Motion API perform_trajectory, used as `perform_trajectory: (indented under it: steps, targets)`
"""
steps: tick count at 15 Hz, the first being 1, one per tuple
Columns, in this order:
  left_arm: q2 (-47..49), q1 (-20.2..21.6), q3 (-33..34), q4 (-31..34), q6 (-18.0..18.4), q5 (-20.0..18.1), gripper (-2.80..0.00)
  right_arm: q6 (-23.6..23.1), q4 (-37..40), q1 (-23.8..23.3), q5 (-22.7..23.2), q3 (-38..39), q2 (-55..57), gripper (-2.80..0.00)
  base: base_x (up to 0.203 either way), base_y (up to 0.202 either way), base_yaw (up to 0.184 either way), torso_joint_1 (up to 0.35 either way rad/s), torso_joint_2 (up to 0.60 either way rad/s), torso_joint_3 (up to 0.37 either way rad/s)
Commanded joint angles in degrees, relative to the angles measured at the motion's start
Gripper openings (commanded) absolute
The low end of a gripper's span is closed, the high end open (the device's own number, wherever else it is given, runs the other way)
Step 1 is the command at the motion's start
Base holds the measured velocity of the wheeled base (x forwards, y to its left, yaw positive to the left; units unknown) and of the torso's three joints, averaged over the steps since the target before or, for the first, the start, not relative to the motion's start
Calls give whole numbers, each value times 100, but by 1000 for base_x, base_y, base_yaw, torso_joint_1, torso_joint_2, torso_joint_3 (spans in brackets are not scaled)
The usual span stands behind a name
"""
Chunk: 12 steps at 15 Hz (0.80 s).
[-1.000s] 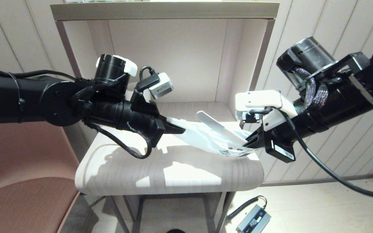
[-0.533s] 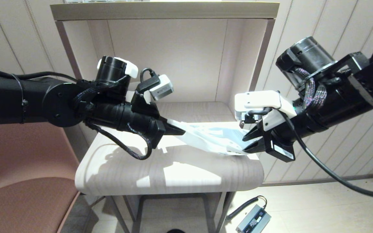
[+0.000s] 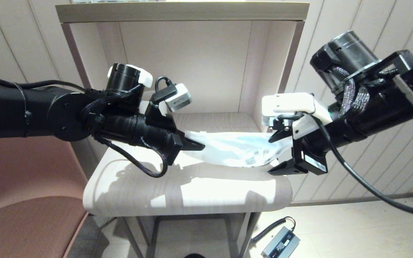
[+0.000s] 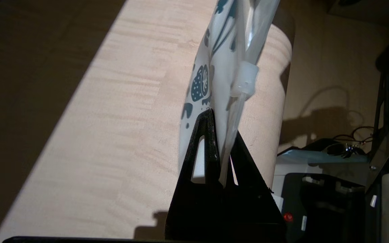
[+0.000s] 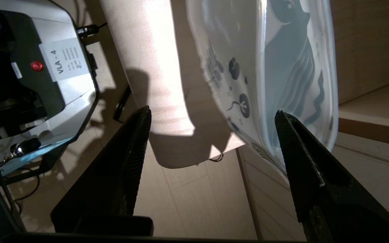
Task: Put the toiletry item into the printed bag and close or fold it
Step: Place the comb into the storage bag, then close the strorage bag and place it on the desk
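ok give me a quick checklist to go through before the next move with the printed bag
1. Left gripper clamped on the printed bag: ok, the fingers pinch the pouch's edge.
2. Right gripper free of the bag: ok, jaws spread wide, one finger just beside the pouch.
3. Bag held clear of the table: ok, it hangs between the grippers above the top.
4. Comb inside the bag: cannot tell, no comb shows in any view.
5. Zip strip closed: cannot tell; only its slider shows clearly.
6. Bag folded: not ok, it is stretched out flat.
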Motion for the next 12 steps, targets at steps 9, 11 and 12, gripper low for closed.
perform_trajectory:
  steps: [9, 11, 12]
  targets:
    - [8, 0, -68, -65, -1078, -38, -280, 1457, -63, -355, 655, -1064, -137, 0, 0, 0, 0, 0, 0, 0]
    - [17, 0, -76, -66, -1107, -81, -280, 3055, -683, -313, 767, -1051, -103, 0, 0, 0, 0, 0, 0, 0]
    - [-7, 0, -76, -66, -1126, -81, -280, 4037, -1292, -272, 779, -1002, -59, 0, 0, 0, 0, 0, 0, 0]
